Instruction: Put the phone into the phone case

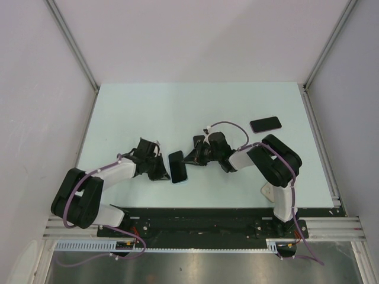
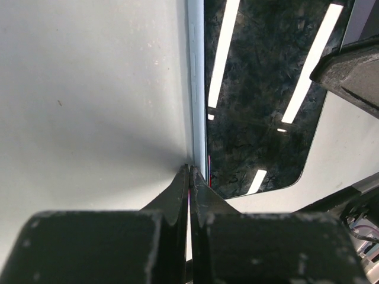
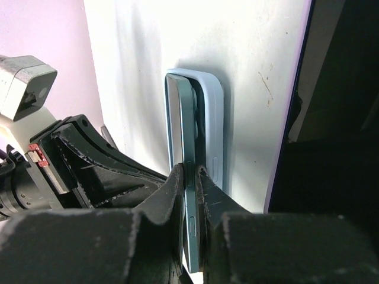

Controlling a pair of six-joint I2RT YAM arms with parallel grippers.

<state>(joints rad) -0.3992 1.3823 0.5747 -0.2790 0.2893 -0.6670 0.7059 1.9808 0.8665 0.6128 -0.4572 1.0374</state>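
Right wrist view has the right pincer (image 3: pixel 189 174) clamped across the thin edge of the slim light-blue phone with a glossy black screen (image 3: pixel 179 130). The phone is only partly inside the pale blue soft phone case (image 3: pixel 214 130). Its far end seems tucked under the rim, and a dark gap runs between phone and case along the side.

The likeliest failure, as I judge it, is pressing while the phone sits skewed. That could spring the seated end back out or push the case across the smooth white surface (image 1: pixel 177 106). A grip on so narrow an edge could also slip and let the phone drop askew.

Left wrist view adds the brace. The left pincer (image 2: pixel 189 171) is closed tight with nothing between its tips, which press at the rim beside the screen and its reflected ceiling lights. If those tips slid off, the case would lose its stop. That view does not show the gap.

Only the top view shows both arms converging near the front of the surface, and a dark flat slab with a reddish rim (image 1: pixel 265 124) lying well apart at the far right.
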